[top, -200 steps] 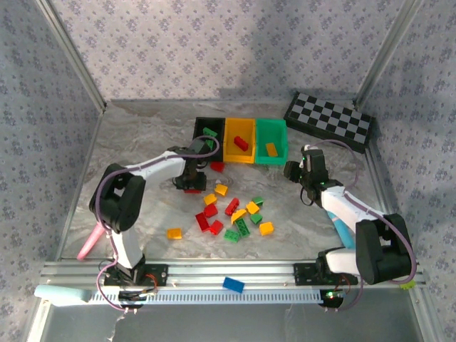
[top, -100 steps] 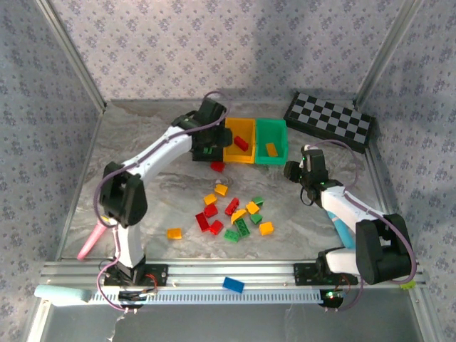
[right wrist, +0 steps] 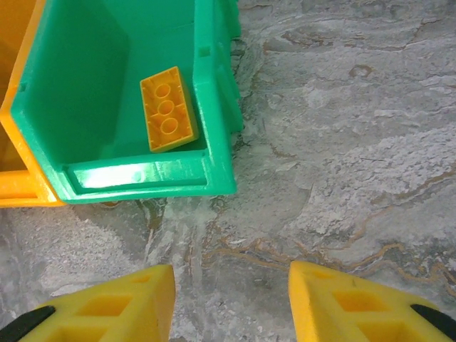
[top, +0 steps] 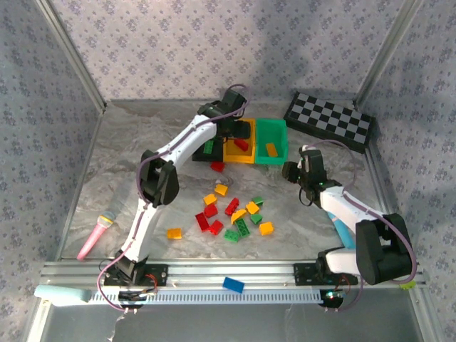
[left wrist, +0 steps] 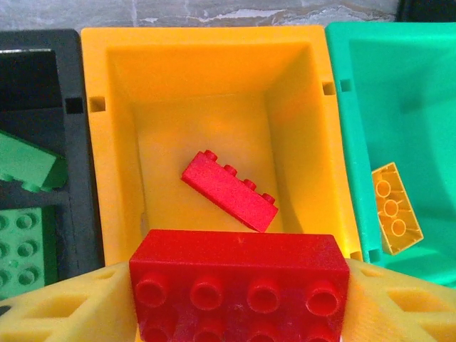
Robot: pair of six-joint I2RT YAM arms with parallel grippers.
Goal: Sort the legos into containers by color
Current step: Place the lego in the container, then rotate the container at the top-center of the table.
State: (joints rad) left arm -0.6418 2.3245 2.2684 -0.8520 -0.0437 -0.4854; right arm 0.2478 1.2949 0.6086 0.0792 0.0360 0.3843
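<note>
My left gripper (top: 239, 132) hangs over the yellow container (top: 239, 159), opening around a red lego (left wrist: 239, 278) that spans the gap between its yellow fingers (left wrist: 50, 313). Below it in the yellow container (left wrist: 199, 39) lies another red lego (left wrist: 229, 191). The black container (top: 199, 132) holds green legos (left wrist: 21, 167). The green container (right wrist: 142, 178) holds one orange lego (right wrist: 169, 109). My right gripper (top: 291, 171) is open over bare table just off that container's near right corner, with nothing between its fingers (right wrist: 121, 306). Several loose red, orange and green legos (top: 235, 214) lie mid-table.
A checkered board (top: 329, 120) leans at the back right. A lone blue brick (top: 233, 285) sits on the front rail. A pink stick-like object (top: 96, 236) lies at the left. One red lego (top: 217, 167) sits just before the containers, an orange one (top: 174, 233) apart at the left.
My left arm has swung from the table near the pile, past the black container, to above the yellow container, carrying the red lego. The right arm has stayed put.
</note>
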